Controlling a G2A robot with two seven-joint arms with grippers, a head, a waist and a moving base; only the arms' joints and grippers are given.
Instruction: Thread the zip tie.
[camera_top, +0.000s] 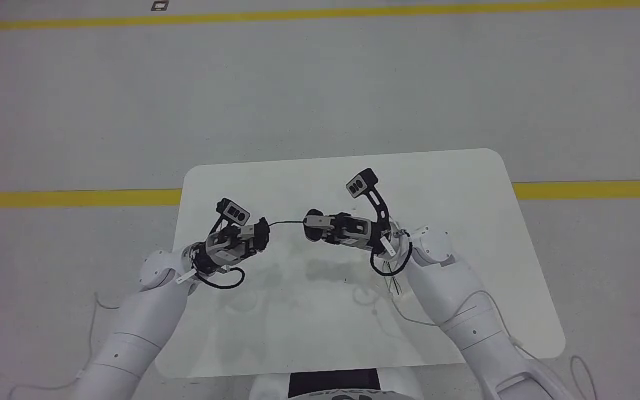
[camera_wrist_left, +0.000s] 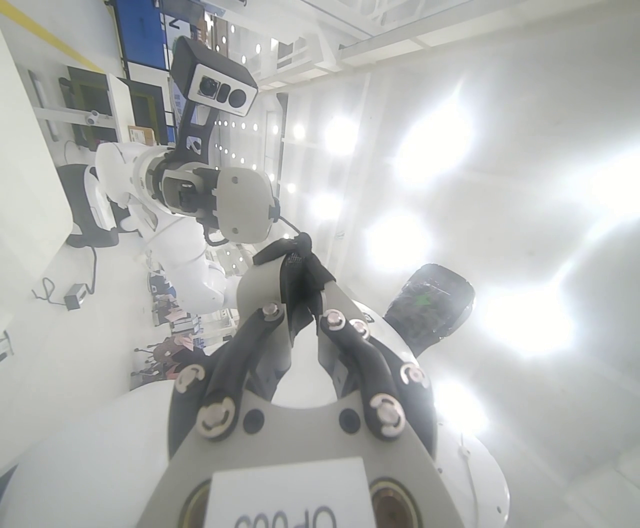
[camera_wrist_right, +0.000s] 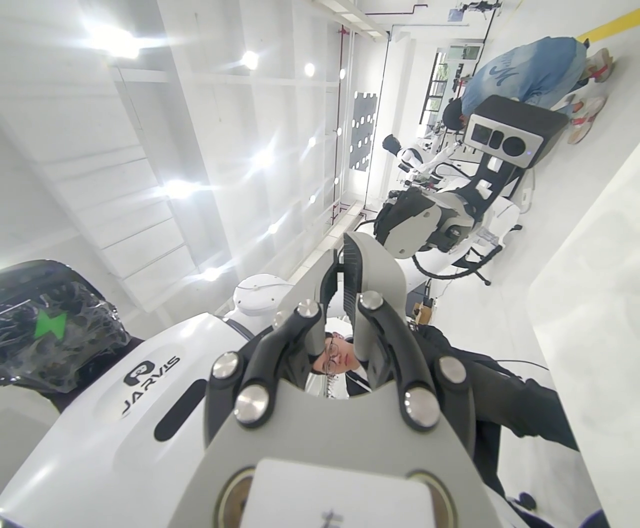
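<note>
Zip tie (camera_top: 284, 221): one, black, stretched over bench (camera_top: 470, 200) between left claw (camera_top: 261, 230) and right claw (camera_top: 309, 225), each pinching an end.

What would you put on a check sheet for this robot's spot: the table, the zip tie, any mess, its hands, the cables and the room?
Surface: white table with rounded corners.
Job's things: zip tie, a thin dark strand stretched between the two hands.
Clutter: a few thin lines on the table by the right arm, too small to identify.
Grippers: left hand shut on one end of the zip tie; right hand shut, apparently on the other end.
Cables: a black cable loop hangs at the left wrist, and another at the right wrist.
Surroundings: grey floor with yellow lines.
</note>
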